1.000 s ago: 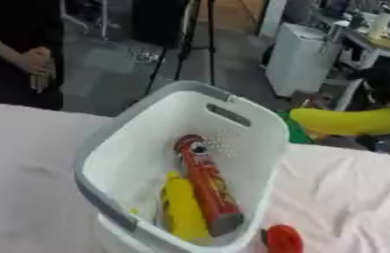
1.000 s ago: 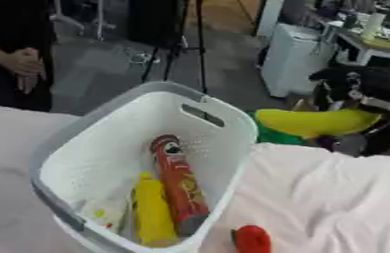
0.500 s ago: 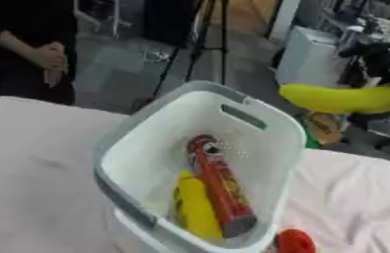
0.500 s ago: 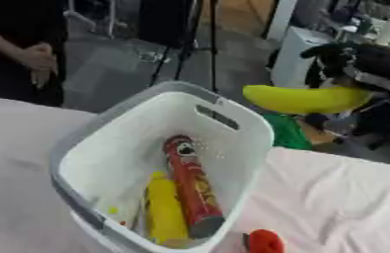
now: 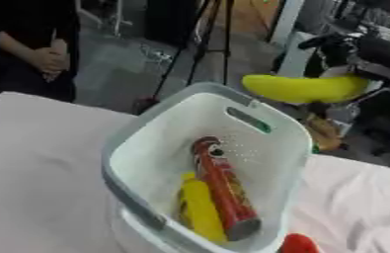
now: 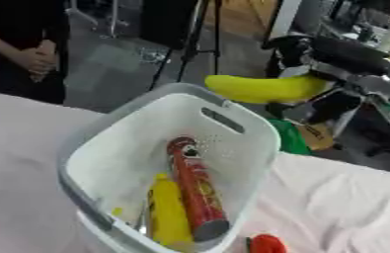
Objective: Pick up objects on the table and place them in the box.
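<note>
A white plastic basket [image 6: 77,148] stands on the table, and lying inside it are a red tube can [image 6: 195,192] and a yellow bottle [image 6: 169,215]. My right hand [image 6: 306,52] comes in from the upper right and is shut on a yellow banana [image 6: 263,89], which hangs just above the basket's far rim near the handle slot. A small red object [image 6: 267,244] lies on the cloth by the basket's near right corner. The left hand shows in neither view.
A white cloth [image 5: 34,163] covers the table. A green item [image 6: 291,139] and a brownish one [image 6: 317,136] sit behind the basket's far right side. Beyond the table are a tripod [image 5: 200,34] and a standing person at the far left.
My right hand has carried the banana leftward, from beyond the basket's right side to above its far rim. The camera has also shifted, moving the whole scene.
</note>
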`<act>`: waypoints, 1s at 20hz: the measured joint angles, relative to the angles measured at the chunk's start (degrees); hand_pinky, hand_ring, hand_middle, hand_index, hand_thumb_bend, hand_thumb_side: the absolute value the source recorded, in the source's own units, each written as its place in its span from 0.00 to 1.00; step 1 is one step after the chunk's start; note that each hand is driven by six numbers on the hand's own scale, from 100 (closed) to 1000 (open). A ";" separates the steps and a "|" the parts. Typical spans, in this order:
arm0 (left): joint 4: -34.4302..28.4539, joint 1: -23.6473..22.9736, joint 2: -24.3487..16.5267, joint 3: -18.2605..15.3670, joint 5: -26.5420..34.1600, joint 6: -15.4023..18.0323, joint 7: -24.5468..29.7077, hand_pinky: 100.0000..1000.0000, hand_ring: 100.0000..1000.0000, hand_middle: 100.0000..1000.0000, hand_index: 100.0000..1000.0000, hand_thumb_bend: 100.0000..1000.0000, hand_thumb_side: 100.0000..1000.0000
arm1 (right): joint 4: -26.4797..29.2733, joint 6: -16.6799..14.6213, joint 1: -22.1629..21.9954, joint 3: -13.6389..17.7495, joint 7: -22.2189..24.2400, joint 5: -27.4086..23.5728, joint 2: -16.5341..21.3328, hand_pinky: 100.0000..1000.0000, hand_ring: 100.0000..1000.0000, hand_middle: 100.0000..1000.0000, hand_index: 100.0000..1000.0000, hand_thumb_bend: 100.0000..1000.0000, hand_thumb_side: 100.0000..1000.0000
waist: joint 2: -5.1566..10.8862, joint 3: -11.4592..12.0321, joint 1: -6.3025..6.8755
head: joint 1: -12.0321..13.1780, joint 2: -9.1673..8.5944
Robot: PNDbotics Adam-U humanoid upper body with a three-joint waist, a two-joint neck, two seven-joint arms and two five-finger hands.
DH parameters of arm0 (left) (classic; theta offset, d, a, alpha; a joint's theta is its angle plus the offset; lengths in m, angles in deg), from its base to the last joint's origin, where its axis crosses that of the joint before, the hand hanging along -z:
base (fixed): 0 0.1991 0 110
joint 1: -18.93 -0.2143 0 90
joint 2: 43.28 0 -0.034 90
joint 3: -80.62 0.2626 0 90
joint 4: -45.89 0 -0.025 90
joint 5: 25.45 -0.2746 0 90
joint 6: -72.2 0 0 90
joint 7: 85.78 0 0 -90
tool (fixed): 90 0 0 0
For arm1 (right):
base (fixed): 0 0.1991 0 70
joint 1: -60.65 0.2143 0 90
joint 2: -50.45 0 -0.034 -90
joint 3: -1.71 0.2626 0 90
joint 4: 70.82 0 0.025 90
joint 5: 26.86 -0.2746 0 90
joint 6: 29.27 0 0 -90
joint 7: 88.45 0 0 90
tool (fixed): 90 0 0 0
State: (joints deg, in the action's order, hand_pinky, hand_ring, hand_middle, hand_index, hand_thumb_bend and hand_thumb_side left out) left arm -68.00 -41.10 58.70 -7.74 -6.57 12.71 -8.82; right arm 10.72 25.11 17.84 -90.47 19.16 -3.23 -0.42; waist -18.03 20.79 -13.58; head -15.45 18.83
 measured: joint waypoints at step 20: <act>0.00 1.36 1.00 0.22 0.26 0.19 -0.11 0.51 0.38 0.50 0.58 0.00 0.88 | -3.01 -0.07 5.37 -4.72 0.72 3.91 -7.74 0.97 0.97 0.70 0.67 0.02 0.82 | -1.68 4.27 0.03 | -5.83 -1.81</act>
State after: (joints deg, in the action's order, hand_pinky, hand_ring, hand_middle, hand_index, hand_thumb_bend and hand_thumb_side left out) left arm -68.00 -39.74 59.70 -7.53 -6.32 12.90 -8.93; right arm 7.71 25.04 23.21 -95.19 19.88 0.68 -8.16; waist -19.71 25.06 -13.55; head -21.28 17.02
